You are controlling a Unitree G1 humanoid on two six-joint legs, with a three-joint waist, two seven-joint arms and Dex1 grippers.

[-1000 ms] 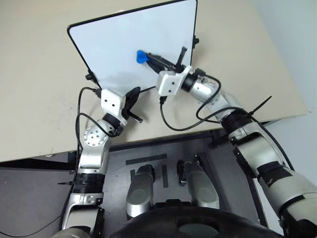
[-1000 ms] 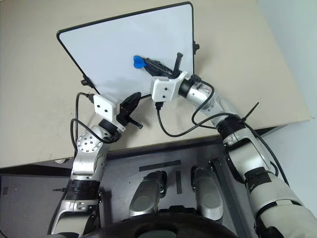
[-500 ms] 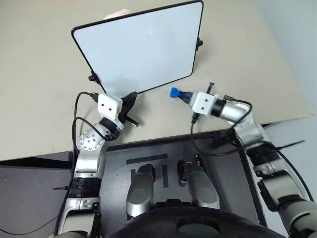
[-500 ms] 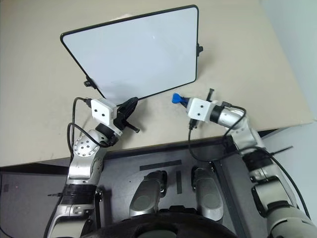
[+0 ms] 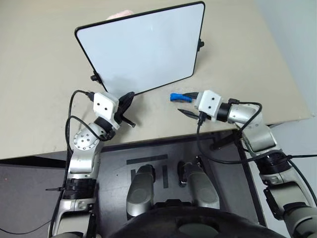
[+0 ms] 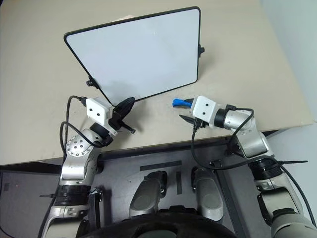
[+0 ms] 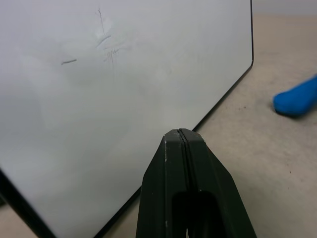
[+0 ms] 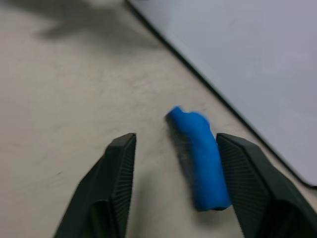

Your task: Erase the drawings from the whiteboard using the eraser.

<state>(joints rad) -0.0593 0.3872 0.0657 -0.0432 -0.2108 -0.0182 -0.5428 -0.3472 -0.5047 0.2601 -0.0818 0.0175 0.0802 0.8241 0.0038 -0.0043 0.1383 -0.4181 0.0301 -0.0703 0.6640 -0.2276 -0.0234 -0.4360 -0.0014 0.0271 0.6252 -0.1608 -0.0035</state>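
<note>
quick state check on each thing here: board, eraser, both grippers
whiteboard: standing on the table, wiped, only faint marks left
eraser: lying on the table beside the board, not gripped
left gripper: shut, empty
right gripper: open, either side of the eraser

Counter [image 5: 44,54]: broad, flat, plain beige top, evenly lit, near edge running across the lower view. Floor [image 5: 29,198]: dark grey, seen below that edge. Pale bluish-white surface [image 5: 297,29]: seen past the counter's right edge.
</note>
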